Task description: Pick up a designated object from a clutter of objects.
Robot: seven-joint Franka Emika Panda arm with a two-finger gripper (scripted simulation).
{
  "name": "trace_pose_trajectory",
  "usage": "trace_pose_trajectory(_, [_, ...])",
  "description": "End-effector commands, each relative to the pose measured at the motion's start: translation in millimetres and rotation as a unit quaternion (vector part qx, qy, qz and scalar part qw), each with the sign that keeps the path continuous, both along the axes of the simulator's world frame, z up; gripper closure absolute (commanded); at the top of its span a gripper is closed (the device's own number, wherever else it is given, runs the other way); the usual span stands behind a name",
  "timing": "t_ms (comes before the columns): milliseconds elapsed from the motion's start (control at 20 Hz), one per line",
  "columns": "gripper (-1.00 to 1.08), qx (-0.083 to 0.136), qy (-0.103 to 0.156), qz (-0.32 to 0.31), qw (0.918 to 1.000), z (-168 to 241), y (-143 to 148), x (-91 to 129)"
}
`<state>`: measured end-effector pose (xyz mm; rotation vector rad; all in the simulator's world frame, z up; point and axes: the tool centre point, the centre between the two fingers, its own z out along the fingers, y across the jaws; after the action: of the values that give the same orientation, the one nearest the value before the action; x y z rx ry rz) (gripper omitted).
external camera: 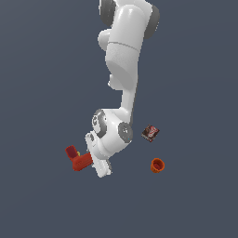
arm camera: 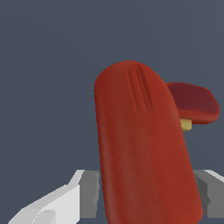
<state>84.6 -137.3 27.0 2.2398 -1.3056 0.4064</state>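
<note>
The gripper (arm camera: pixel 146 197) clamps its two fingers (arm camera: pixel 89 194) against the red drill-like item (external camera: pixel 78 159). One flat box (external camera: pixel 150 133) and one orange cup (external camera: pixel 157 165) lie well apart on the exterior view's right.

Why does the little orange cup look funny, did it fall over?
No, the orange cup stands upright, its opening facing up. Nothing looks spilled. The gripper sits around the red drill, apart from the cup.

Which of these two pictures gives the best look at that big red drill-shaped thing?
The wrist view. The red drill-shaped thing fills the picture there: long rounded body with grooves, darker red block end and yellow spot, a grey pad on either side of the body. In the exterior view it is small and partly hidden by the arm's hand.
</note>
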Motion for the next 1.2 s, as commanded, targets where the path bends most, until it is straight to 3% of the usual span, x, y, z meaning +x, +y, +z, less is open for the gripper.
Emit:
trace_pose_trajectory(0, [1.08,0.0,0.0,0.0,1.0,0.1,-0.1,-0.1])
trace_pose_trajectory(600, [1.08,0.0,0.0,0.0,1.0,39.2,5.5,-2.9])
trace_pose_trajectory(1150, [1.08,0.002,0.001,0.0,1.0,149.1,20.9,-9.7])
